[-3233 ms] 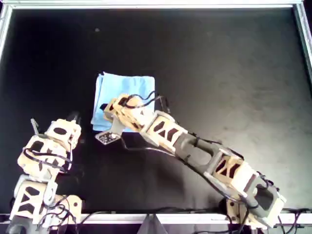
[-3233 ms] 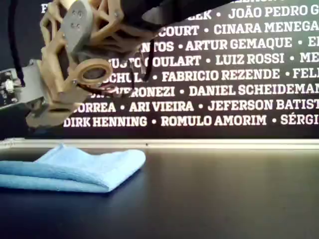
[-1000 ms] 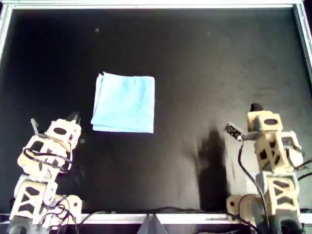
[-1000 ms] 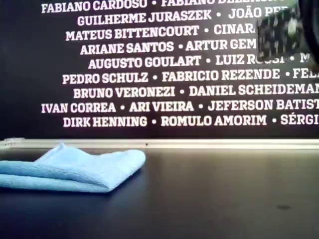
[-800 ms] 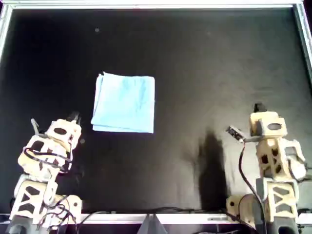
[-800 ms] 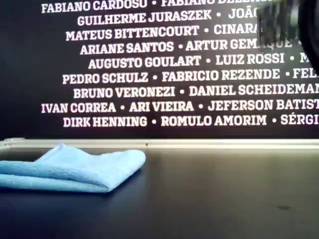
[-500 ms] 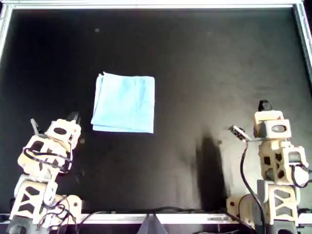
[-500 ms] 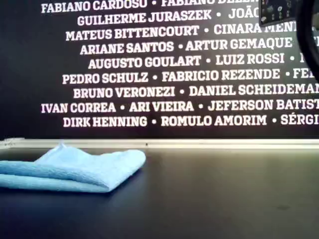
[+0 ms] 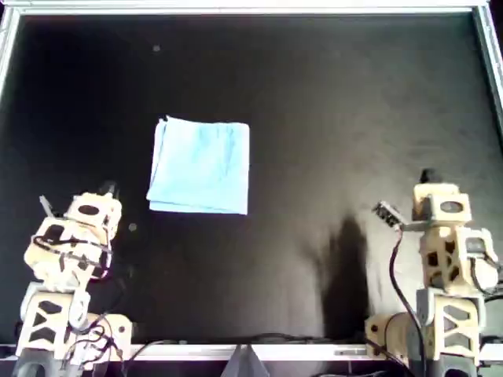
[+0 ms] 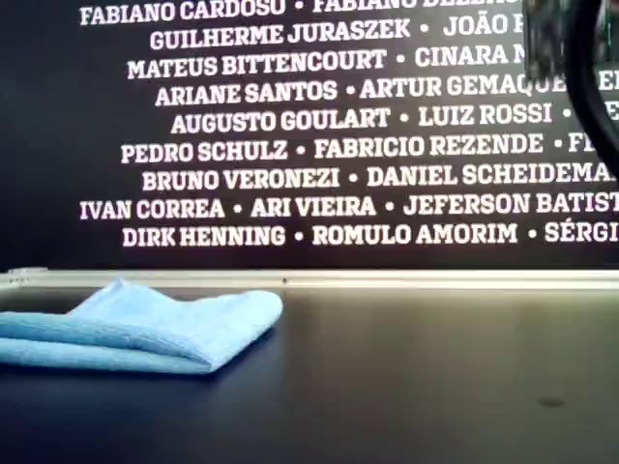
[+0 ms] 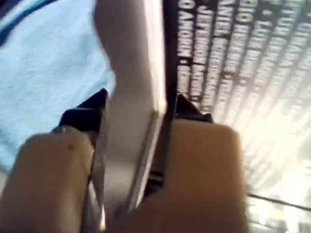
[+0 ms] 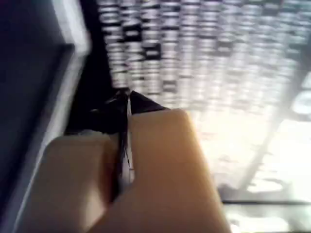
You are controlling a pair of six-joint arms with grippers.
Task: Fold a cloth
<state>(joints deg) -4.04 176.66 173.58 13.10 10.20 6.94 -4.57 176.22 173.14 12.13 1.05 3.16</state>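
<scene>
Black matte surface (image 9: 330,110), metal-framed, broadly open toward the overhead view's right. Folded light-blue cloth (image 9: 200,166), soft, finely woven, flat, left of centre in that view; rounded fold edge in the exterior view (image 10: 155,327). First gripper (image 11: 138,109) parted, empty; second gripper (image 12: 125,97) pressed closed, empty. White-lettered name wall (image 10: 319,126) behind.
</scene>
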